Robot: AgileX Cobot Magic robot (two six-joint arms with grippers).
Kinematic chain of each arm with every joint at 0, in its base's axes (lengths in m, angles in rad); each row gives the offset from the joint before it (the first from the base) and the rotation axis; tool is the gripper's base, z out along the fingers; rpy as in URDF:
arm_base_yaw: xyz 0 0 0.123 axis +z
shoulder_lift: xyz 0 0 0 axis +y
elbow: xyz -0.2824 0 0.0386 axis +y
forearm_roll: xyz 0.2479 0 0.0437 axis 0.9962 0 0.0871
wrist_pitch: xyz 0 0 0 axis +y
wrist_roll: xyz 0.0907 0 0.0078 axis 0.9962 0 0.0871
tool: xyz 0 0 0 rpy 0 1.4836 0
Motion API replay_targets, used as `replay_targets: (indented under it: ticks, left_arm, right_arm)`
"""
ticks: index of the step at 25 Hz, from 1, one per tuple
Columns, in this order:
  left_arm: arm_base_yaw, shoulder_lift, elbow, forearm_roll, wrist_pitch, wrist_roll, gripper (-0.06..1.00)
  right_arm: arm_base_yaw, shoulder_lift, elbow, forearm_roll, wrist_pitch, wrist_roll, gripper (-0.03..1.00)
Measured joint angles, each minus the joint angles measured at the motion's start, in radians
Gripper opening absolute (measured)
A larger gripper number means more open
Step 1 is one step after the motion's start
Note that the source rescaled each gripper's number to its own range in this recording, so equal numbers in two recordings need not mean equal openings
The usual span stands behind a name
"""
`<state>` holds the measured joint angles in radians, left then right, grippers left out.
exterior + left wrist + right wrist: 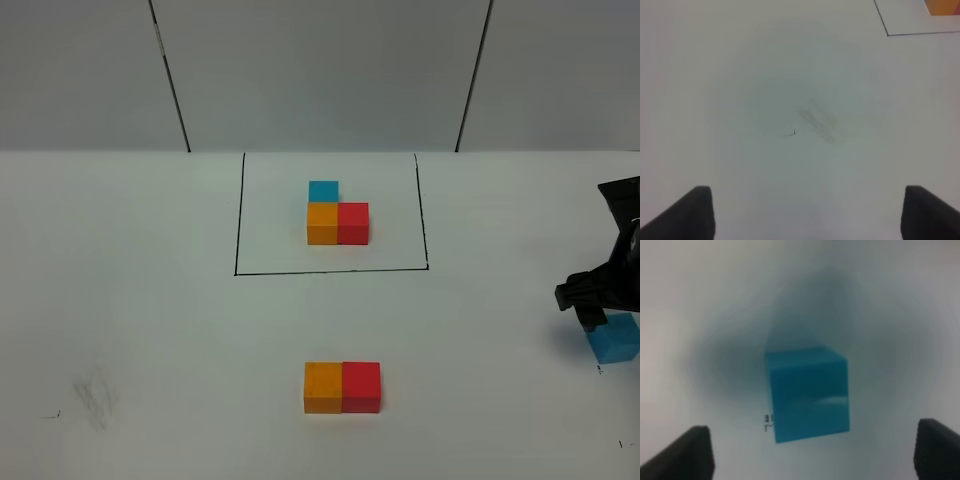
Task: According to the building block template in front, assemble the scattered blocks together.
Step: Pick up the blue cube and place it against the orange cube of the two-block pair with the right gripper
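At the right edge of the high view, the right fingers (590, 312) hang low over the tabletop (150, 330). We see them spread wide. In the wrist camera, each of the right fingers (690, 455) stands clear of the sky-blue cube (807, 395) between them, pinching nothing. That sky-blue cube (613, 338) rests flat on the tabletop at the far right of the frame, a little below mid-height. It is turned slightly askew, with one dark finger just at its upper-left corner.

The left fingers (695, 212) are spread wide too, with only bare tabletop between them; we cannot find them in the high view. Ahead of them lies a faint grey smudge (820, 122); the same smudge (95, 400) shows at the lower left of the high view.

Farther out, at lower centre of the high view, the orange cube (323, 387) and the red cube (361, 386) stand side by side and touching, orange on the left. Both are well apart from the sky-blue cube.

Above them, at upper centre, the building block template (337, 215) sits inside its black outline (238, 215). The template's orange block (322, 223) and the template's red block (353, 222) touch in a row, orange on the left. The template's blue block (323, 190) sits against the orange one on the side toward the top of the frame. Our left wrist camera catches one corner of the black outline (887, 34) and a sliver of the template's orange block (942, 7).
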<state>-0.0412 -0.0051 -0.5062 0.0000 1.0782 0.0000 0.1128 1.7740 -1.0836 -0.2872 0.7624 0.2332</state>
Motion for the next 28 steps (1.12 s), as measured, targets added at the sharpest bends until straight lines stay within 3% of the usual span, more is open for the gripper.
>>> replay_targets:
  ticks: [7,22,25,28]
  left_arm:
    - [0.000,0.000,0.000,0.000,0.000,0.000,0.66]
    - [0.000,0.000,0.000,0.000,0.000,0.000,0.66]
    - [0.000,0.000,0.000,0.000,0.000,0.000,0.66]
    - [0.000,0.000,0.000,0.000,0.000,0.000,0.66]
  right_arm:
    - [-0.040,0.009,0.037,0.017,-0.112,-0.076,0.66]
    - [-0.073,0.131,0.037,0.038,-0.179,-0.114,0.64]
    - [-0.073,0.131,0.037,0.038,-0.183,-0.117,0.53]
    - [-0.073,0.131,0.038,0.038,-0.189,-0.124,0.22]
